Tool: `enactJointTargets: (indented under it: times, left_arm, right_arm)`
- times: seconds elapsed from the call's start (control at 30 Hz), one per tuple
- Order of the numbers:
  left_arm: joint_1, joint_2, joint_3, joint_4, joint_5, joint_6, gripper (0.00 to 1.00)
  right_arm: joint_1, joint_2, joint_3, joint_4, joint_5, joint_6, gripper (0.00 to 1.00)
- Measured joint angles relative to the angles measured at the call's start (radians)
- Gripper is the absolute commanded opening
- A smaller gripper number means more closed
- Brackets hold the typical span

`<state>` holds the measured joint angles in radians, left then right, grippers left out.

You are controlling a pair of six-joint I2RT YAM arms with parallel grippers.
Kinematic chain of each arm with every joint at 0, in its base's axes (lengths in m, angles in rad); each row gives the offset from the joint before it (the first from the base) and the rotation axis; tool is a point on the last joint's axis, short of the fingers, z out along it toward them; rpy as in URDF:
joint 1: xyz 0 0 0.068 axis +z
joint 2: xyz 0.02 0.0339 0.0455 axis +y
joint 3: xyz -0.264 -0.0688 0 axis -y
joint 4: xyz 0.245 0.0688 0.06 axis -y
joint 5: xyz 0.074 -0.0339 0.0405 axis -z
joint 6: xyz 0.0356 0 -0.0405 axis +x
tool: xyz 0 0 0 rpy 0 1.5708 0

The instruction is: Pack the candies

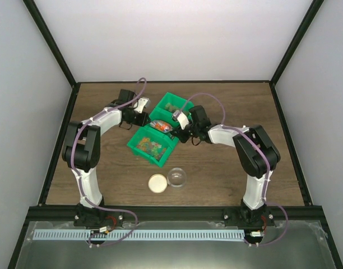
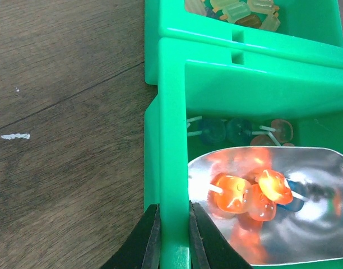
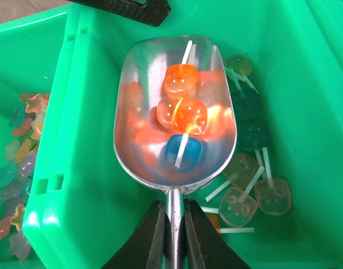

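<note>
A metal scoop (image 3: pixel 160 67) hangs inside the middle green bin (image 3: pixel 306 73), and my right gripper (image 3: pixel 175 204) is shut on its thin handle. Four candies lie in its bowl: three orange ones (image 3: pixel 181 81) and a blue one (image 3: pixel 182 152). More candies (image 3: pixel 255 190) on white sticks rest on the bin floor beside it. My left gripper (image 2: pixel 174 208) is shut on that bin's left wall (image 2: pixel 172 140), with the loaded scoop (image 2: pixel 306 224) just to its right. From above, the scoop (image 1: pixel 162 126) sits between both grippers.
Two more green bins flank the middle one: the far bin (image 1: pixel 172 103) and the near bin (image 1: pixel 153 147), both with mixed candies. A clear round jar (image 1: pixel 177 177) and a tan lid (image 1: pixel 157 183) stand on the wooden table (image 1: pixel 227 174) nearer the arm bases.
</note>
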<state>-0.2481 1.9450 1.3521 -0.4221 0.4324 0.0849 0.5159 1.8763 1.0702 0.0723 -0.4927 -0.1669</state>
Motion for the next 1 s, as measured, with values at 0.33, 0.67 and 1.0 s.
enactJointTargets:
  times: [0.33, 0.67, 1.0]
  left_arm:
    - [0.002, 0.003, 0.008, -0.009, -0.003, 0.0, 0.05]
    - [0.01, 0.022, 0.086, -0.032, -0.006, 0.016, 0.59]
    - [0.034, 0.01, 0.164, -0.087, 0.054, 0.071, 1.0]
  right_arm:
    - [-0.019, -0.044, -0.026, -0.004, -0.008, -0.025, 0.01]
    - [-0.126, -0.226, -0.032, -0.107, -0.077, -0.131, 0.01]
    - [-0.286, -0.415, -0.033, -0.391, -0.275, -0.422, 0.01]
